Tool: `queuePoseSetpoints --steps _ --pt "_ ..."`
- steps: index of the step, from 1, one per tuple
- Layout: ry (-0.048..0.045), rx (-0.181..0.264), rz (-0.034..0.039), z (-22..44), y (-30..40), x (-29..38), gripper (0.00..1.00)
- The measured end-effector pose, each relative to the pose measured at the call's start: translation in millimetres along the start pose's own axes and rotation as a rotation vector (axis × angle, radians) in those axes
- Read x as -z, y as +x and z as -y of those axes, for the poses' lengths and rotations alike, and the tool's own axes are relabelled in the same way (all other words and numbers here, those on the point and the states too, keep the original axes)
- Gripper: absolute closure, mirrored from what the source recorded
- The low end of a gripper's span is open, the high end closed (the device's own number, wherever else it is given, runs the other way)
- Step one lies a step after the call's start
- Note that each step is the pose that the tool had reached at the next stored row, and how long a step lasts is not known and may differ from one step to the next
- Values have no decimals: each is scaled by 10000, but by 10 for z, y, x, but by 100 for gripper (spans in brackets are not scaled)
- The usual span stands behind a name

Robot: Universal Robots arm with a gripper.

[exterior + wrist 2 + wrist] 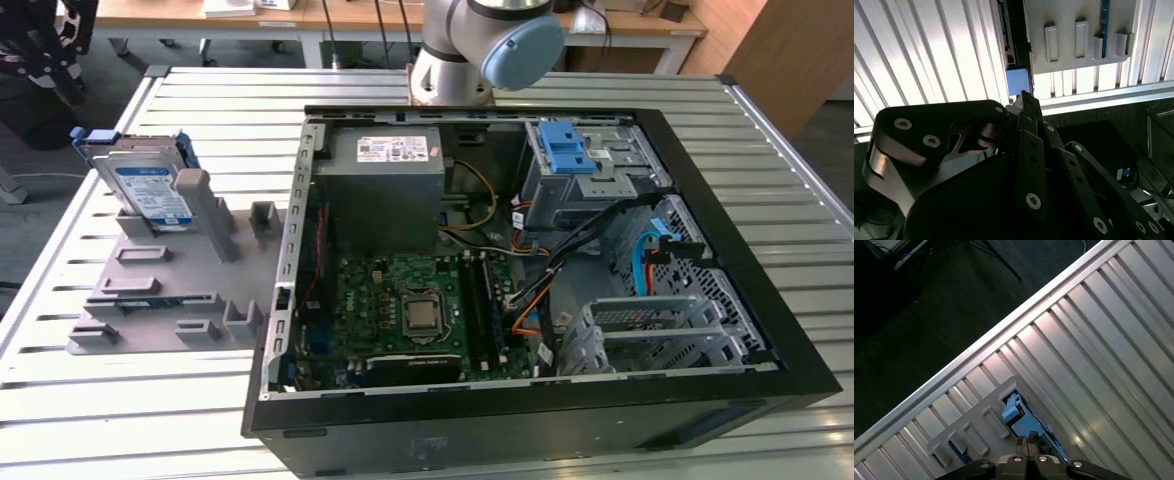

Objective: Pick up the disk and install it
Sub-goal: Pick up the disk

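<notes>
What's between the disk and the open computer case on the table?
In the exterior view, the disk stands in a grey holder. The holder's upright posts stand between it and the computer case.

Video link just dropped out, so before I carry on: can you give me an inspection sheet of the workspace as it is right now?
Surface: slatted metal table carrying a grey fixture and an open computer case.
Job's things: disk stands on edge in the fixture, not held; drive cage sits inside the case.
Clutter: nothing seen.
Grippers: hand shut, empty, aimed toward the disk's blue frame.
Cables: black cable bundle and a blue cable, both inside the case.
Surroundings: workbenches beyond the table; dark floor.
</notes>
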State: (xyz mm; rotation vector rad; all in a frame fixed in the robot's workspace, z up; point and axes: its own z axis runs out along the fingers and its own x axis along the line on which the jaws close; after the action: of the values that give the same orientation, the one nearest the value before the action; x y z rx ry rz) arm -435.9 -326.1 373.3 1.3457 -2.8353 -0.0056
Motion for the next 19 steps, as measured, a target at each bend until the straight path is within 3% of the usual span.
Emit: queuePoseSetpoints --steps 10,11,13,14,19 --pt "2 1653 -7 0 0 -1 89" --pt "3 2366 -11 0 0 -1 89" --pt "3 2689 -12 0 0 -2 89" --pt "4 3059 -14 0 0 -2 89" --pt "5 3839 -18 0 0 -2 89"
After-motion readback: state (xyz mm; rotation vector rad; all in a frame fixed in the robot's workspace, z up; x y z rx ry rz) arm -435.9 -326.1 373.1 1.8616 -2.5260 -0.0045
